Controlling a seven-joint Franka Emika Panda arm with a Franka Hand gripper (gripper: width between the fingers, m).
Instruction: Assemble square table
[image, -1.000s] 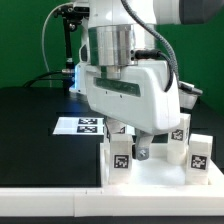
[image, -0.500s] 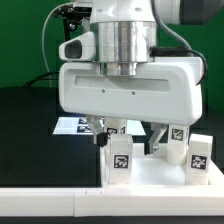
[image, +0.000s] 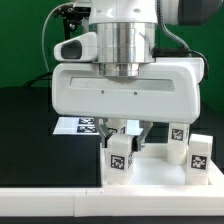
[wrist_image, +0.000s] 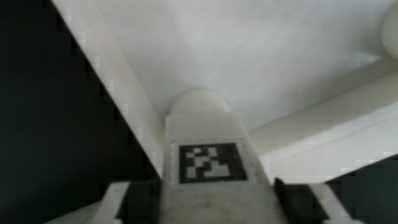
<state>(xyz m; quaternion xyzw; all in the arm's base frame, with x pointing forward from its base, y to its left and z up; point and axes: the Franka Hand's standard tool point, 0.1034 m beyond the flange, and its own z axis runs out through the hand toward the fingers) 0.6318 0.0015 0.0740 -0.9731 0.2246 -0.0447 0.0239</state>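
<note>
The square table top (image: 150, 178) lies white at the front, with stubby tagged legs standing on it. My gripper (image: 124, 140) has come down over the front left leg (image: 120, 156). In the wrist view this leg (wrist_image: 210, 150) shows its tag and stands between my two fingers (wrist_image: 150, 203), with my gripper (wrist_image: 222, 205) around it. Both pads are closing in on the leg's sides, so the gripper is not yet shut on it. Two more legs (image: 181, 141) (image: 199, 153) stand at the exterior view's right. One of them (wrist_image: 338, 130) also shows in the wrist view, on the table top (wrist_image: 267, 50).
The marker board (image: 78, 125) lies flat on the black table behind the table top. A white rail (image: 50, 200) runs along the front edge. The robot's wide hand hides the middle of the scene.
The hand has turned from a slanted pose to square-on. Its fingers have then moved closer together around the front left leg.
</note>
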